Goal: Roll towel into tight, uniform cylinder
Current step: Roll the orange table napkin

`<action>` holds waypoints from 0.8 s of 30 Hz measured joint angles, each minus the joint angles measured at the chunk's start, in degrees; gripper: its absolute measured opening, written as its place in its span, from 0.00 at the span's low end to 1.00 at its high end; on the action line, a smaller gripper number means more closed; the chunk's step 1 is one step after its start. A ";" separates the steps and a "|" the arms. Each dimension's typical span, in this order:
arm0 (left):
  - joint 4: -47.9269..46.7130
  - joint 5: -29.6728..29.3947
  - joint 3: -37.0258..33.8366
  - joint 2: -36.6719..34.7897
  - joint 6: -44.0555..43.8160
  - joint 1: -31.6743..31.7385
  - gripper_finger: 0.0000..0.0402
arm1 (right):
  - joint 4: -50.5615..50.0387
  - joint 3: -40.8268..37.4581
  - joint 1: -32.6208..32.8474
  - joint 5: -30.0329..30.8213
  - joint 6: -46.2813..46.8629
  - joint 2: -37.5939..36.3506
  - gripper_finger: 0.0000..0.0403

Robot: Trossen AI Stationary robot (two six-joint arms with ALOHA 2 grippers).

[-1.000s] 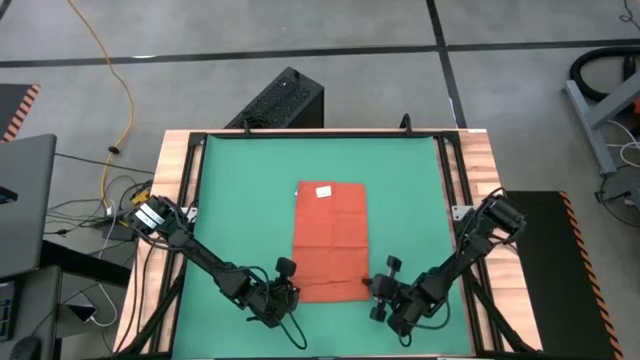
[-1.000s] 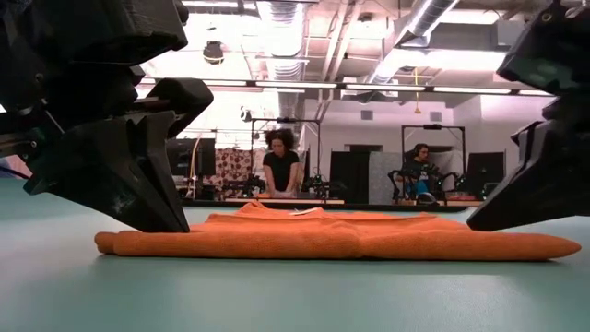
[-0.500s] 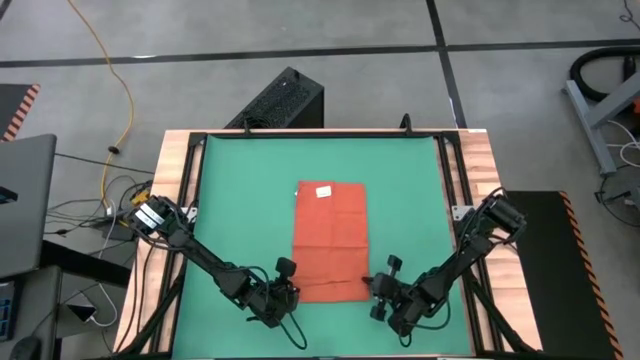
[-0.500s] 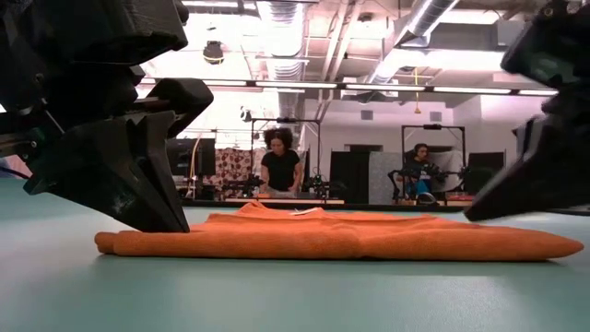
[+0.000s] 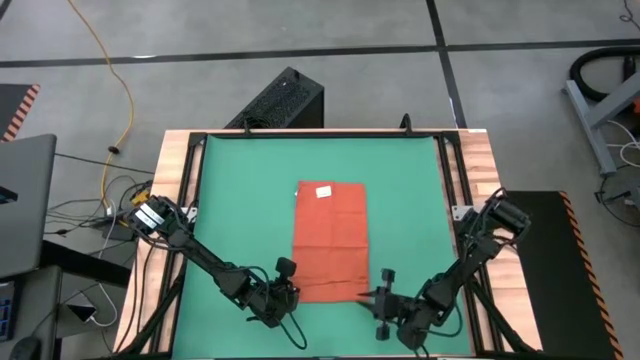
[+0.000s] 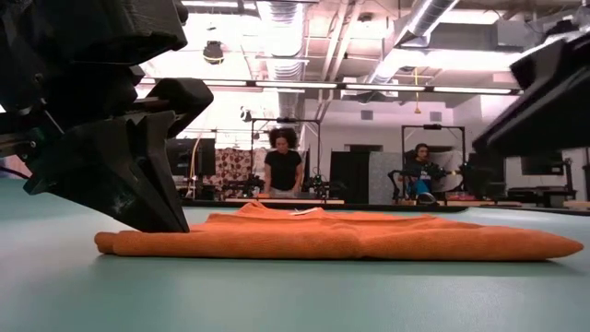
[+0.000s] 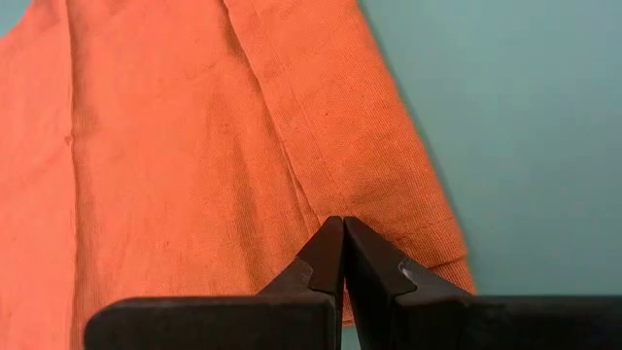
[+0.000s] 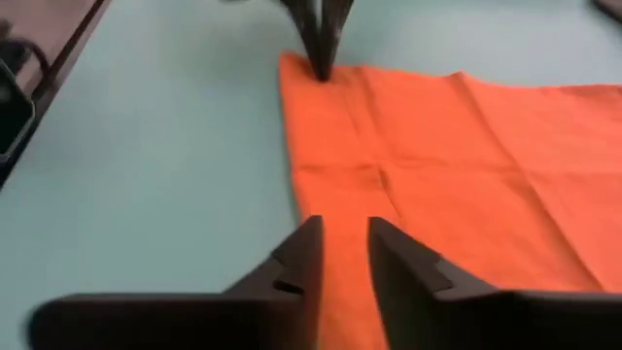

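Note:
The orange-red towel (image 5: 330, 240) lies flat on the green mat (image 5: 240, 200) as a narrow folded strip. Its white tag (image 5: 323, 191) is at the far end and a thicker folded edge (image 6: 341, 242) at the near end. My left gripper (image 5: 295, 291) is shut at the towel's near left corner. My right gripper (image 5: 368, 297) is open and hangs above the mat by the near right corner, touching nothing. In the right wrist view (image 8: 345, 248) its fingers stand over the towel (image 8: 447, 165). My left gripper has its shut fingertips (image 7: 343, 228) on the towel's near left corner (image 7: 321, 194), just inside the folded near edge. The fingers slant down from the table's near left. A crease runs up to the tips; I cannot tell whether cloth is pinched between them. The towel lies flat on the mat.
The mat has bare room to the left, right and far side of the towel. A raised dark frame and wooden rim (image 5: 470, 180) border it. A black box (image 5: 285, 100) stands beyond the far edge. People show in the room behind (image 6: 281, 166).
My right gripper has risen off the towel's near right corner and drawn back toward the table's near edge. The towel has stayed flat where it was.

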 joint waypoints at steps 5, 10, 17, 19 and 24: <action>-0.02 0.02 0.00 0.00 -0.44 0.00 0.00 | -0.54 0.00 -1.98 -3.72 -6.65 -0.01 0.54; -0.02 0.00 0.00 0.00 -1.35 0.00 0.00 | 2.22 -2.50 -3.13 -7.13 -8.60 -0.02 0.66; 0.00 -0.15 0.00 0.00 -0.98 0.09 0.00 | 14.53 -9.82 -2.12 -7.10 -8.41 0.00 0.64; -0.04 -0.15 0.00 0.00 -1.03 0.27 0.00 | 18.56 -12.08 -1.84 -7.06 -8.45 -0.01 0.63; -0.07 0.20 0.00 0.00 -1.07 0.89 0.00 | 26.08 -15.01 -1.96 -7.07 -11.23 0.00 0.63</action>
